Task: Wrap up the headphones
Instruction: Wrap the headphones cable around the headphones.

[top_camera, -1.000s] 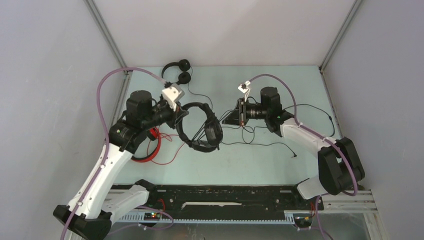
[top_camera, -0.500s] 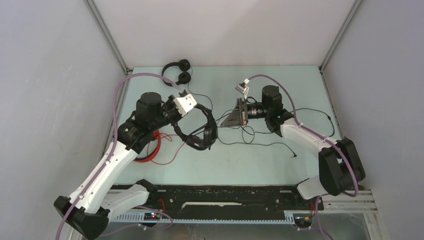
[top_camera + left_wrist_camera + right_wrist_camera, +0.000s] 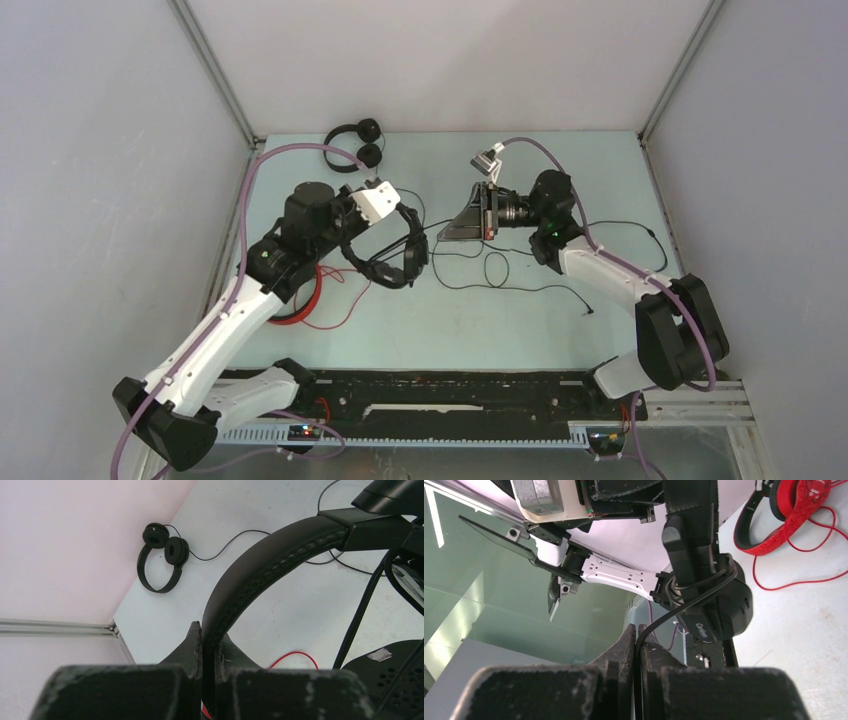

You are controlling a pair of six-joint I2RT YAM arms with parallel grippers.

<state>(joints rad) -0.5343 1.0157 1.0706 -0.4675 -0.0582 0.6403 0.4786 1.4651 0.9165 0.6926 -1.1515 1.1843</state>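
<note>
My left gripper (image 3: 347, 238) is shut on the padded band of the bulkier black headphones (image 3: 395, 250), held above the table; the band (image 3: 270, 567) arcs up from between the fingers (image 3: 209, 635). My right gripper (image 3: 445, 232) is shut on that headset's thin black cable (image 3: 659, 622), which runs from between the fingers (image 3: 638, 632) to a few turns around the earcup yoke (image 3: 696, 582). The rest of the cable (image 3: 520, 285) trails over the table. The slim black headphones (image 3: 352, 143) lie at the back left (image 3: 161, 555). The red headphones (image 3: 300, 295) lie under my left arm (image 3: 794, 515).
The slim headset's cable (image 3: 405, 195) snakes over the table toward the middle. Another black cable loop (image 3: 640, 228) lies at the right. Grey walls close in the table at left, back and right. A black rail (image 3: 450, 395) runs along the near edge.
My left arm has carried the bulkier headphones slightly toward the back. My right gripper has risen and shifted slightly back, still gripping the cable.
</note>
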